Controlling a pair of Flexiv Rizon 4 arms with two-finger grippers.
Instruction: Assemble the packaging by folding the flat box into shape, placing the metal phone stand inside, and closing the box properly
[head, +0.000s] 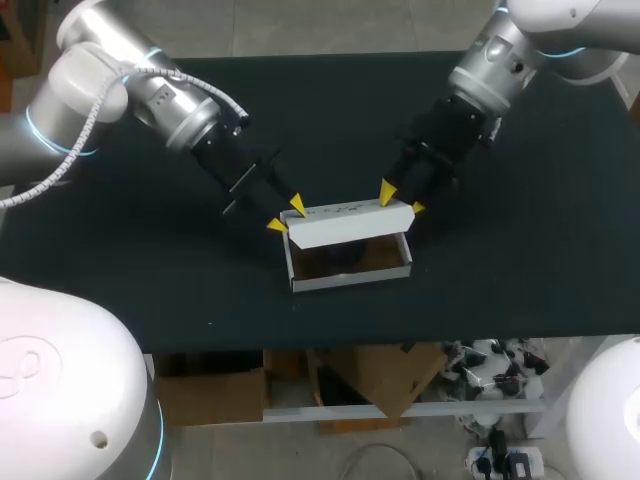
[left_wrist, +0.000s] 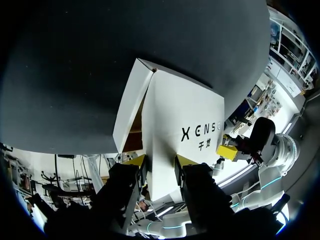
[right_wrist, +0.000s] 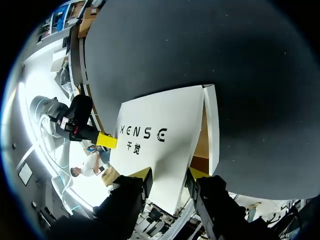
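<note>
Box (head: 350, 281), white card, set open on the desk (head: 130, 270), lid (head: 345, 228) raised and held at each end: left jaws and right jaws are each closed narrowly on the panel. Whether the stand lies inside cannot be told. Risk, as judged: should the lid be lowered unevenly, the card could be creased, the tuck missed, or the light box dragged askew.

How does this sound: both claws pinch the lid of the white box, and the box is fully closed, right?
Not quite. The left claw and the right claw do pinch the lid, but the box is not closed. The head view shows the lid raised, with the brown inside open to view.
</note>
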